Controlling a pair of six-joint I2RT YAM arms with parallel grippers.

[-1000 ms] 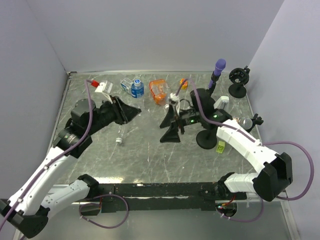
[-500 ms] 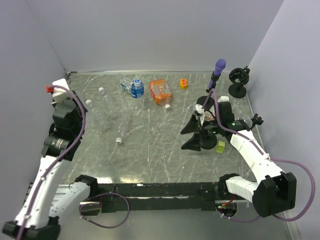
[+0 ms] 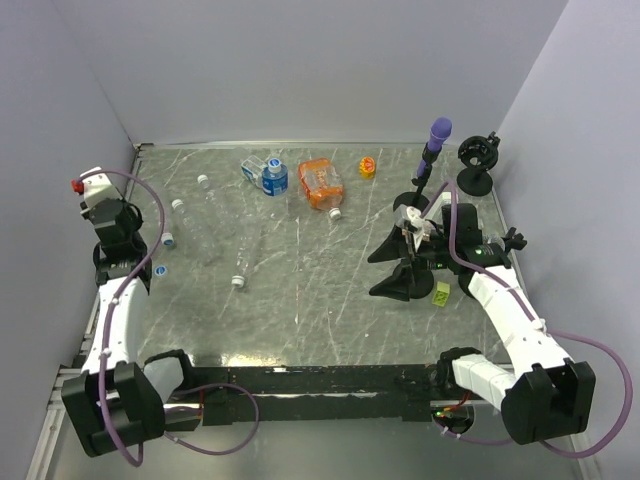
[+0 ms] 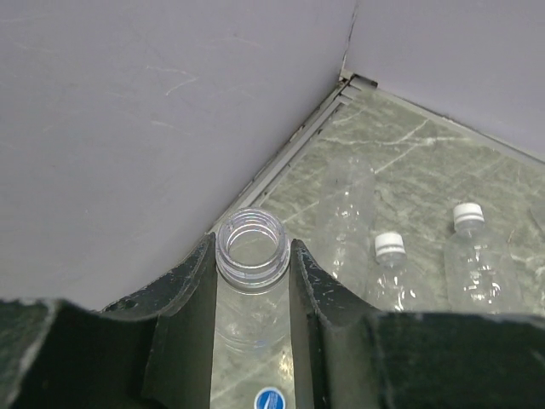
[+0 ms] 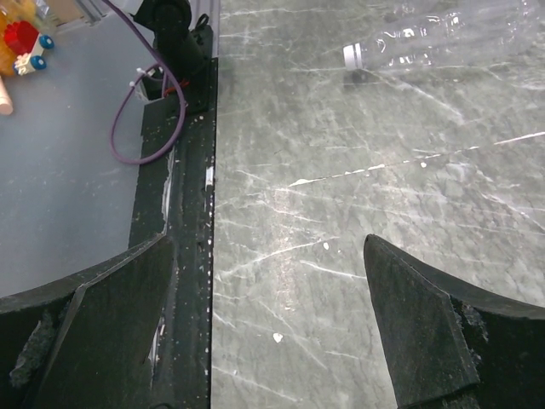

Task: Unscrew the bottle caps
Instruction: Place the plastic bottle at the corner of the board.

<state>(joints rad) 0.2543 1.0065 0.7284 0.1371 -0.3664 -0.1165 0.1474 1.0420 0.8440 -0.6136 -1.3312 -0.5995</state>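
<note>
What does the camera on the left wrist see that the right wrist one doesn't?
Only the left wrist view: the left gripper clamped on an uncapped bottle, with the wall corner behind. Only the right wrist view: the right gripper wide open and empty, plus the black base rail. Both: the marbled table and white-capped bottles lying on it.

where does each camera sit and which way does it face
top external: above and behind the bases, looking down on the table; left arm and right arm show
left wrist: on the left gripper, facing the far left wall corner; its fingers clamp an uncapped bottle
right wrist: on the right gripper, looking across the table leftward; its open fingers show
shared: top external and right wrist both see the lying white-capped bottle
</note>
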